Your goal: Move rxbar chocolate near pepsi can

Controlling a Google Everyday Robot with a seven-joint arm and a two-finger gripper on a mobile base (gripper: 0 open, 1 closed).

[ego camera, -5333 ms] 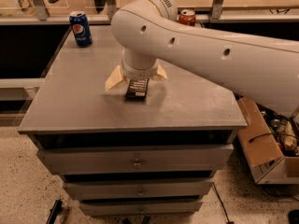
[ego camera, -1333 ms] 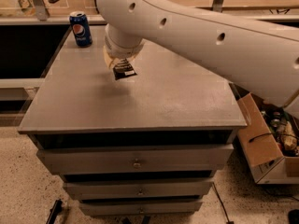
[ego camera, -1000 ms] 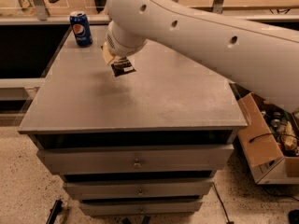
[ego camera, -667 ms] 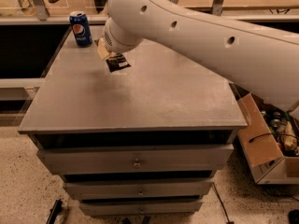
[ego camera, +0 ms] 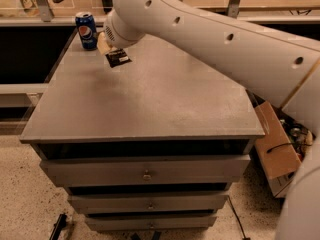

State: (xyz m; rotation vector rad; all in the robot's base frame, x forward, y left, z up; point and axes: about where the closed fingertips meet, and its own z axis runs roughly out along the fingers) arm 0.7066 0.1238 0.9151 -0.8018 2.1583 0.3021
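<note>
The pepsi can (ego camera: 87, 30) is blue with a round red, white and blue logo and stands upright at the far left corner of the grey cabinet top (ego camera: 150, 99). The rxbar chocolate (ego camera: 118, 58), a dark wrapper with white text, is held in my gripper (ego camera: 113, 54) just above the surface, a short way right of the can. The gripper is shut on the bar; its beige fingers (ego camera: 102, 43) are mostly hidden by the white wrist. The arm comes in from the lower right.
The cabinet has drawers (ego camera: 145, 173) in front. A cardboard box (ego camera: 276, 149) with clutter sits on the floor at the right. A counter with railing posts (ego camera: 42, 1) runs behind the cabinet.
The gripper lifted the bar from the middle of the cabinet top and carried it back and to the left, closer to the pepsi can.
</note>
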